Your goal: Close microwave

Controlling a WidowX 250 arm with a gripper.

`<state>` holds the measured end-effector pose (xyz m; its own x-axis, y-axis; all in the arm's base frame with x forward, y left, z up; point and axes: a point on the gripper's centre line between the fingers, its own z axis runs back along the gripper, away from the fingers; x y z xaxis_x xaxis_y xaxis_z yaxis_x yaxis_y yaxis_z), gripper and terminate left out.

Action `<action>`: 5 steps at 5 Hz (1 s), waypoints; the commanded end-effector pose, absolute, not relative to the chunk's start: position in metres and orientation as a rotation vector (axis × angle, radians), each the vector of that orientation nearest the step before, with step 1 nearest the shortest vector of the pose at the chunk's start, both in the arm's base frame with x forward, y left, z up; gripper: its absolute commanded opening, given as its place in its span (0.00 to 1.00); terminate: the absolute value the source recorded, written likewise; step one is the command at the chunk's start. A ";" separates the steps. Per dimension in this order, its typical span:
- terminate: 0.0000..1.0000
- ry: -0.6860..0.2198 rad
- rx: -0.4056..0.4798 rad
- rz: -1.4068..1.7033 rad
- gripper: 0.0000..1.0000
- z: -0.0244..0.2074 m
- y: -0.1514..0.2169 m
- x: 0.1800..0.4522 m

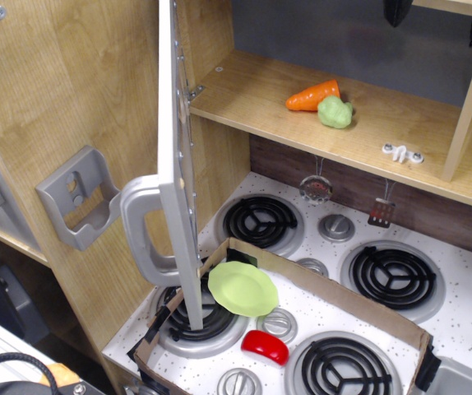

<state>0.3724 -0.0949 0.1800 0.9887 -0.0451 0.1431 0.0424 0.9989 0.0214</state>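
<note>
The microwave door point(178, 164) stands swung wide open and I see it almost edge-on, a silver-grey panel hinged at the left of the wooden compartment point(261, 107). Its chunky curved grey handle point(141, 239) points towards the left. Its window and buttons are hidden at this angle. Inside the compartment lie an orange toy carrot point(312, 95) and a green toy vegetable point(335, 112). My gripper point(439, 15) shows only as two dark fingertips at the top right edge, set wide apart with nothing between them, well away from the door.
A small grey bracket with cut-outs point(80, 197) sits on the wooden wall left of the door. Below is a toy stove point(466, 288) with several burners, a cardboard frame point(343, 296), a green plate point(242, 288) and a red piece point(265, 346). A white catch point(403, 153) sits on the shelf edge.
</note>
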 end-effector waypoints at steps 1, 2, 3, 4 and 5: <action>0.00 -0.144 0.018 -0.044 1.00 0.180 -0.095 0.372; 0.00 -0.156 0.034 -0.065 1.00 0.190 -0.089 0.367; 0.00 -0.171 0.033 -0.080 1.00 0.195 -0.080 0.357; 0.00 -0.194 0.056 -0.092 1.00 0.203 -0.070 0.340; 0.00 -0.197 0.075 -0.131 1.00 0.211 -0.056 0.325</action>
